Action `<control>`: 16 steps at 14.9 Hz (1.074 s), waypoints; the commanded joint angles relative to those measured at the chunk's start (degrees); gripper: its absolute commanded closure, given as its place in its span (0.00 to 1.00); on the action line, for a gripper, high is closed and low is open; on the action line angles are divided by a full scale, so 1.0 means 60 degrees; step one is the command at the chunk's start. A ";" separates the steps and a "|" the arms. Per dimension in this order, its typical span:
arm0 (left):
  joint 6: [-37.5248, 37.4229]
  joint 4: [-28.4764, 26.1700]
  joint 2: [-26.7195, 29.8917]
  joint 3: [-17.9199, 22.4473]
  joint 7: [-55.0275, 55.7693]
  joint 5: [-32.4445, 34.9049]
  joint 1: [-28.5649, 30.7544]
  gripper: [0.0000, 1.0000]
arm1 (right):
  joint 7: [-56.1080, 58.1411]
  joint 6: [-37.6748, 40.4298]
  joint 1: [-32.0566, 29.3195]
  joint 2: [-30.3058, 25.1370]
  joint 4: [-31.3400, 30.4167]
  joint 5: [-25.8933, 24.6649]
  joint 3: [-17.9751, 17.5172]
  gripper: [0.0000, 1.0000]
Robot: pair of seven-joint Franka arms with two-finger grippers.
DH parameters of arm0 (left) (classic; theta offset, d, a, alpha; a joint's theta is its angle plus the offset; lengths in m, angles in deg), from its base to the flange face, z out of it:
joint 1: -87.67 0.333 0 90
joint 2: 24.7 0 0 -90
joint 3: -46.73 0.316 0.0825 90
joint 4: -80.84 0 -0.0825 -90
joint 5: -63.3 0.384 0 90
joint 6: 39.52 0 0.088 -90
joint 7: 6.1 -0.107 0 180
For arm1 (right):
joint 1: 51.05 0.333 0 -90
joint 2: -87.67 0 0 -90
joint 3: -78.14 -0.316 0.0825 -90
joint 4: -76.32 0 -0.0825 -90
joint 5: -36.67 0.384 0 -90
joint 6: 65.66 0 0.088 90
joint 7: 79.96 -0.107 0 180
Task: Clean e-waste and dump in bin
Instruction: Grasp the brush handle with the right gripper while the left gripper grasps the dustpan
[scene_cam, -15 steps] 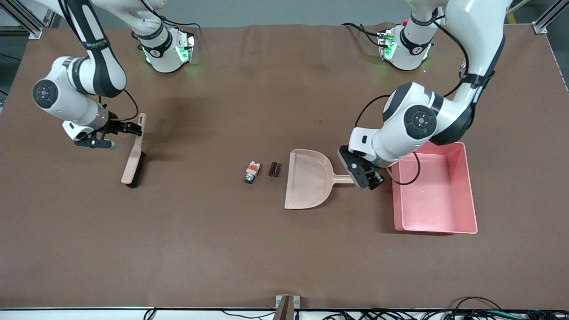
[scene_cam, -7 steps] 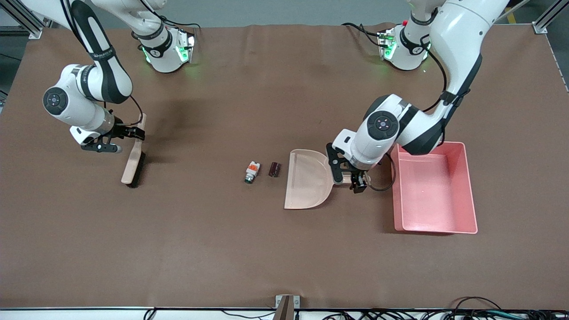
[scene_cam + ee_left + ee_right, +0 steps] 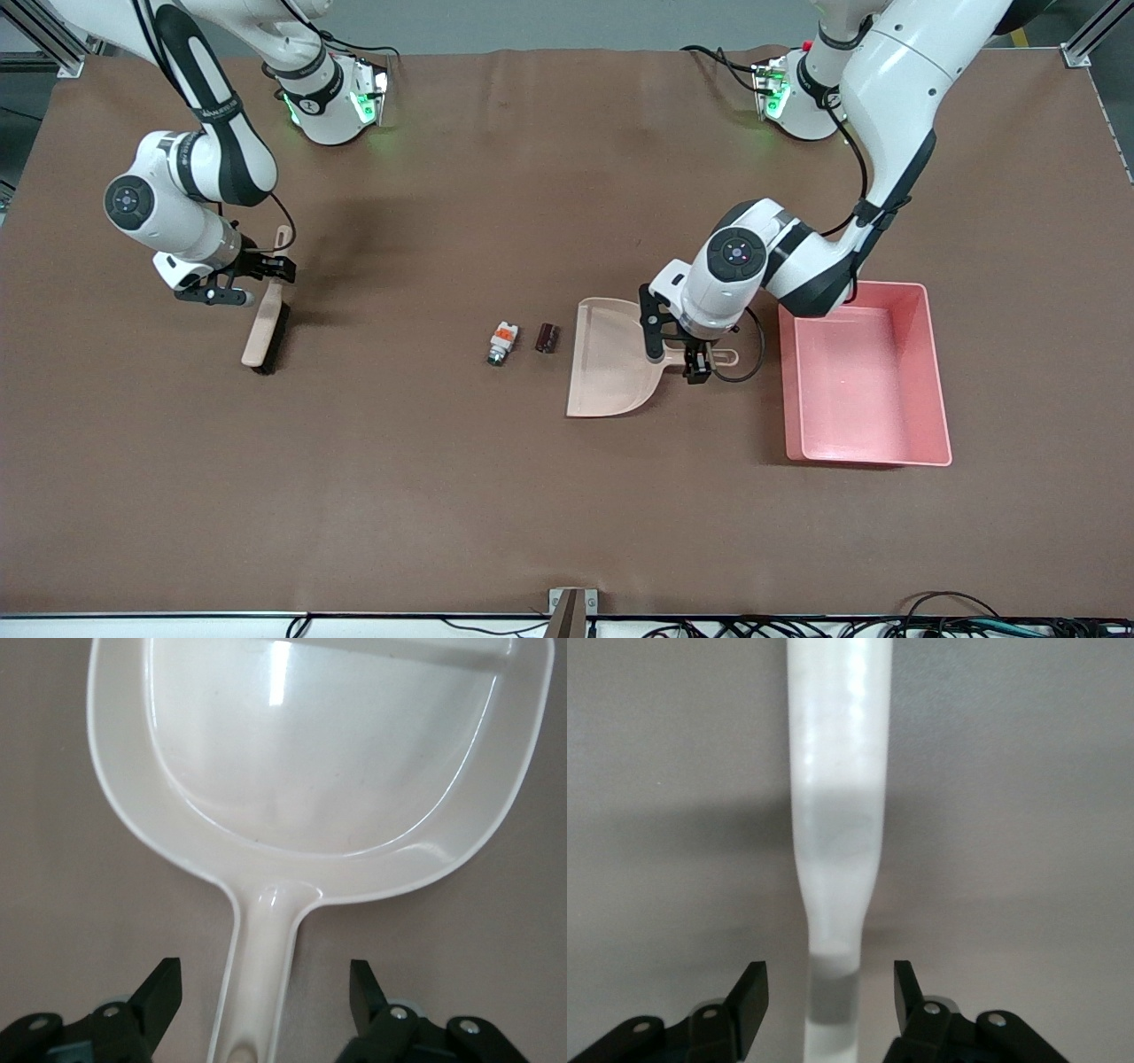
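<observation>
A flat beige dustpan (image 3: 613, 359) lies on the brown surface (image 3: 496, 496), its handle pointing toward the left arm's end and its wide open mouth toward the right arm's end. Well apart from the dustpan, toward the right arm's end, lies a brush (image 3: 267, 319) with a beige handle and dark bristles. A small metal bracket (image 3: 571, 611) sits at the surface's edge nearest the front camera, nearer than the dustpan.

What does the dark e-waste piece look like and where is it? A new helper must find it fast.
Start at the pink bin toward the left arm's end of the table, then the beige dustpan beside it. Just off the dustpan's open edge lies the dark maroon-black cylinder; its neighbour, the white component, has an orange band.
</observation>
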 commanded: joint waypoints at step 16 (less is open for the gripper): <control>0.1113 -0.0061 -0.0589 -0.0094 -0.1029 0.0362 0.0218 0.44 | -0.0167 0.0105 0.0118 -0.0180 -0.0179 0.0098 -0.0007 1.00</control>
